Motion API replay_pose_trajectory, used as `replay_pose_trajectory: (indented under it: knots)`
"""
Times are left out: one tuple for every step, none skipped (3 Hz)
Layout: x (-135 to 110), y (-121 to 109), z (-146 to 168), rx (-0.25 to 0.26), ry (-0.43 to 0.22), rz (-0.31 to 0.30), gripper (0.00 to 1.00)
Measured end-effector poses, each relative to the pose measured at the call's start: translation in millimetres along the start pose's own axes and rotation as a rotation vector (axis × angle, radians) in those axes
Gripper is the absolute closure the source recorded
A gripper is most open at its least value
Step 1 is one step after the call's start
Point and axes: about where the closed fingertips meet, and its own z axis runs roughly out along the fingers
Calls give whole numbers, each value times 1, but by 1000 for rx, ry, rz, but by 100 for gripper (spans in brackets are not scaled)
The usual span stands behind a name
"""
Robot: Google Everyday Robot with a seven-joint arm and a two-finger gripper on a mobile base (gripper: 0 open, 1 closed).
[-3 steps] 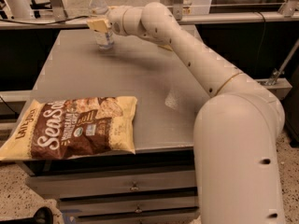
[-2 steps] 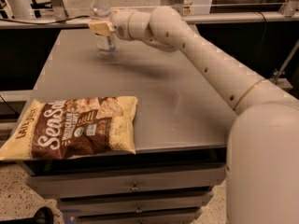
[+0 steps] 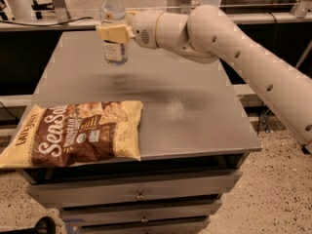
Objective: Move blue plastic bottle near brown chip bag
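Observation:
The blue plastic bottle (image 3: pixel 115 48), clear with a white cap and a white label, is upright over the far left part of the grey table (image 3: pixel 195 111). My gripper (image 3: pixel 115 33) reaches in from the right and is shut on the bottle's middle, with cream fingers (image 3: pixel 108 32) across its front. The bottle's base seems slightly above the tabletop, with a dark shadow just below it. The brown chip bag (image 3: pixel 73 134) lies flat at the front left corner and overhangs the left edge. It is well in front of the bottle.
My arm (image 3: pixel 243 52) spans the table's far right side. Drawers (image 3: pixel 139 195) sit under the tabletop. A speckled floor (image 3: pixel 278 194) lies to the right. A ledge with cables (image 3: pixel 48 22) runs behind the table.
The gripper with the bottle has moved a little toward the front and right, away from the table's back edge. The chip bag has not moved.

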Motion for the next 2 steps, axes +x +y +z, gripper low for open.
replay_pose_trajectory:
  knots:
    - [0, 35, -33, -32, 56, -22, 100]
    - [10, 55, -44, -31, 127, -77, 100]
